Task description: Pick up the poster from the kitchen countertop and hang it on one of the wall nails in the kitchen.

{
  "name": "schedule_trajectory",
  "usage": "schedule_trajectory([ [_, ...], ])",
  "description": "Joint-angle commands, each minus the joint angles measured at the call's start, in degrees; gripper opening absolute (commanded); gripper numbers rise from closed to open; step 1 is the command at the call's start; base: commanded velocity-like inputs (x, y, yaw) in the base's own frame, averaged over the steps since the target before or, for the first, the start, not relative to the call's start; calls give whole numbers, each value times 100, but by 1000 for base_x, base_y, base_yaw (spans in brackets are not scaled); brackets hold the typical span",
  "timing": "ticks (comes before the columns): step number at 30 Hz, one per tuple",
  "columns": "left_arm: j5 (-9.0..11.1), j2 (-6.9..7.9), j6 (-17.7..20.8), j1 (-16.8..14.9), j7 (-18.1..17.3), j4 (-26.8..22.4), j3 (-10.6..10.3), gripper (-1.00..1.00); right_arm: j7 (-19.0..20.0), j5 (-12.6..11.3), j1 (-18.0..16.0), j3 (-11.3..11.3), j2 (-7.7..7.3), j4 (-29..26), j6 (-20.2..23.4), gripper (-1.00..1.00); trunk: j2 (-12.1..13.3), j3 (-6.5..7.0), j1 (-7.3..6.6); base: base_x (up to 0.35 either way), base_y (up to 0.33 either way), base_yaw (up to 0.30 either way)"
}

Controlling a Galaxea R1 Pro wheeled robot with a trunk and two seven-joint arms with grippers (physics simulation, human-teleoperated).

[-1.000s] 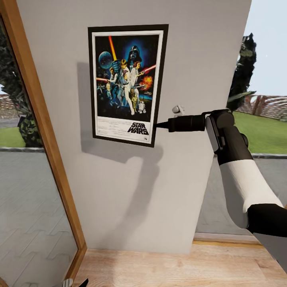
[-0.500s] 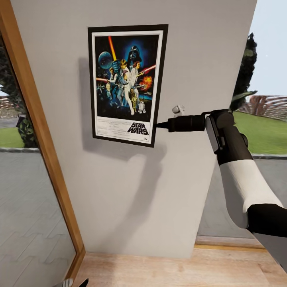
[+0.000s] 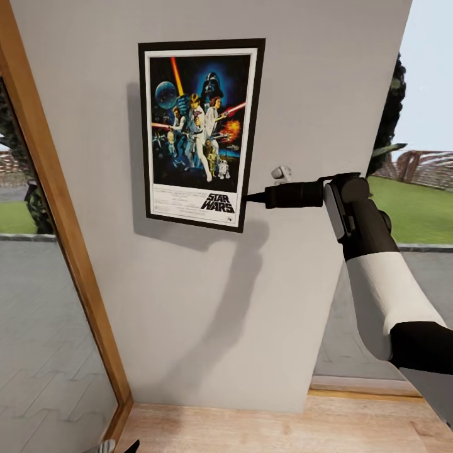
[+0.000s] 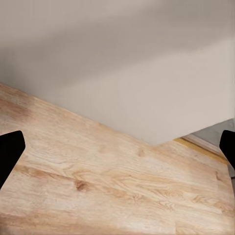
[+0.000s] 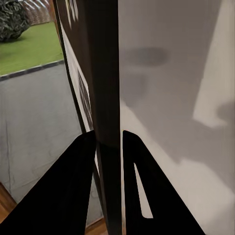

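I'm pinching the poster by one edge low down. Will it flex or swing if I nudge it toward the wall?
Probably stiff: the poster stays flat though the right gripper holds only its right edge. It looks thin and light, so the off-centre pinch may let it pivot. Its frame looks smooth; it could slip between the fingers.

Even, bright daylight is rendered throughout. Soft shadows of the poster (image 3: 198, 132) and right arm are cast down the grey wall (image 3: 302, 94). Slight blur is seen in both wrist views.

Black-and-white right arm (image 3: 377, 277), black end effector (image 3: 248, 198) fingers
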Motion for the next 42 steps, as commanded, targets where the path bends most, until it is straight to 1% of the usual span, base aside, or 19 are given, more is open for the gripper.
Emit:
schedule_trajectory([
  [1, 35, 0, -34, -2, -8, 5, -48, 100, 22, -6, -3, 4, -3, -2, 42, -100, -4, -3, 2, 2, 0, 0],
  [12, 35, 0, -34, -2, -8, 5, -47, 100, 22, -6, -3, 5, -3, -1, 42, -100, -4, -3, 2, 11, 0, 0],
  [16, 35, 0, -34, -2, -8, 5, -47, 100, 22, -6, -3, 5, -3, -1, 40, -100, -4, -3, 2, 253, 0, 0],
  [20, 35, 3, -34, -2, -8, 5, -47, 100, 22, -6, -3, 5, -3, -2, 42, -100, -4, -3, 2, 87, 0, 0],
  [42, 35, 2, -34, -2, -8, 5, -48, 100, 22, 3, -3, 5, -3, 5, 35, -100, -4, -3, 2, 4, 0, 0],
])
